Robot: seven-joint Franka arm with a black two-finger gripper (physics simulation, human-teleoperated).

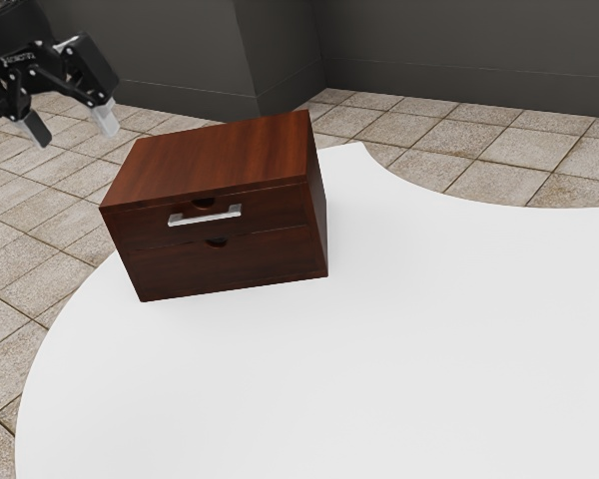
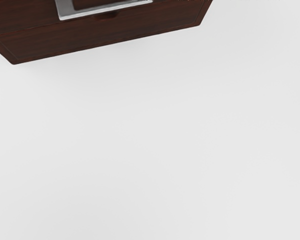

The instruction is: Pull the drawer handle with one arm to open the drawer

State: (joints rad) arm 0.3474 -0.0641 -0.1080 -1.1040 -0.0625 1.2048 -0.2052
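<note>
Beige tiled floor and dark walls surround the white round table (image 1: 399, 359) I'm working over. On it stands one dark reddish-brown wooden cabinet (image 1: 220, 165) with two drawer fronts, both looking flush. There is a single silver bar handle (image 1: 205, 215), on the upper front. My one black two-finger gripper (image 1: 72, 125) hangs well apart from it, up toward the exterior view's left, fingers spread. My worry is that a pull off the drawer's line could drag the cabinet across the table instead of opening it.

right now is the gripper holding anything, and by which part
Nothing is held. The gripper hangs open in the air, apart from the cabinet, and the drawer handle is untouched.
</note>
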